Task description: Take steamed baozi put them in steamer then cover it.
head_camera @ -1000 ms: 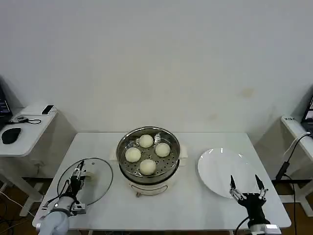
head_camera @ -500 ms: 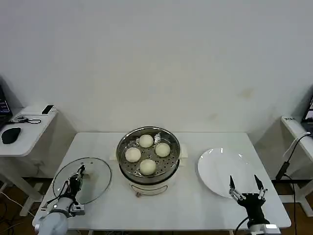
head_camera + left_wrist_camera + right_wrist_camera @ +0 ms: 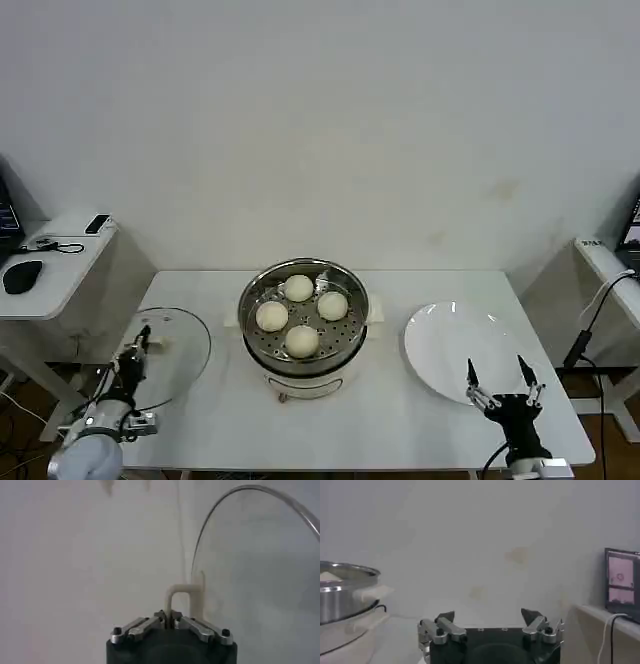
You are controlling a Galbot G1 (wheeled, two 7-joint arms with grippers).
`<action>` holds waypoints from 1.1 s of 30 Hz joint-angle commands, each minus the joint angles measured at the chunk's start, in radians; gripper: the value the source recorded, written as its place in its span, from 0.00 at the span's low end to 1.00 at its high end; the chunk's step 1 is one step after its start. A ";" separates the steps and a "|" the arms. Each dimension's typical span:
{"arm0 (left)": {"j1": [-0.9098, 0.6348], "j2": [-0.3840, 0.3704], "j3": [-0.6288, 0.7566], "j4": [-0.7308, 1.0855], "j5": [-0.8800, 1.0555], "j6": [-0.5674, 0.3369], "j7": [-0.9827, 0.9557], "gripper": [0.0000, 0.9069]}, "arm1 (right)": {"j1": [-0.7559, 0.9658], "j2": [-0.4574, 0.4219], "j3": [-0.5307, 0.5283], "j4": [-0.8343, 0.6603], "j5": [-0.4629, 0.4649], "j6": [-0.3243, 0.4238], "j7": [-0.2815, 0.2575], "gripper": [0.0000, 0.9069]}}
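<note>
Over at the lower left of the head view, the cover (image 3: 160, 345) is up off the table and tilted, with the left gripper (image 3: 137, 351) clenched on its pale bar handle (image 3: 186, 601); the left wrist view has both fingers pinched tight around that handle and the glass rim arcing away behind it. Middle of the frame sits the steamer (image 3: 303, 318) with all four steamed baozi (image 3: 300, 315) already on the perforated tray, so I'd say the only job left is getting the lid on. My take on doing it right: level the cover out first, carry it across high enough to clear the steamer's rim, centre it over the pot, then lower it straight so the metal rim seats all round instead of catching on one side. It's a thin pinch on a bar handle, so slow moves or the glass may swing. Lower right, the right gripper (image 3: 502, 387) hangs spread open, idle, at the near edge of the bare white plate (image 3: 445, 345).
</note>
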 commanded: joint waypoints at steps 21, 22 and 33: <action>-0.150 0.118 0.250 -0.416 -0.132 0.351 0.243 0.00 | -0.010 0.008 -0.006 -0.023 -0.086 0.024 0.004 1.00; -0.171 0.117 0.275 -0.414 -0.131 0.353 0.245 0.00 | -0.013 0.010 -0.008 -0.023 -0.088 0.022 0.007 1.00; -0.435 0.042 0.546 -0.360 -0.056 0.443 0.348 0.00 | -0.025 0.051 -0.056 -0.003 -0.183 0.000 0.029 1.00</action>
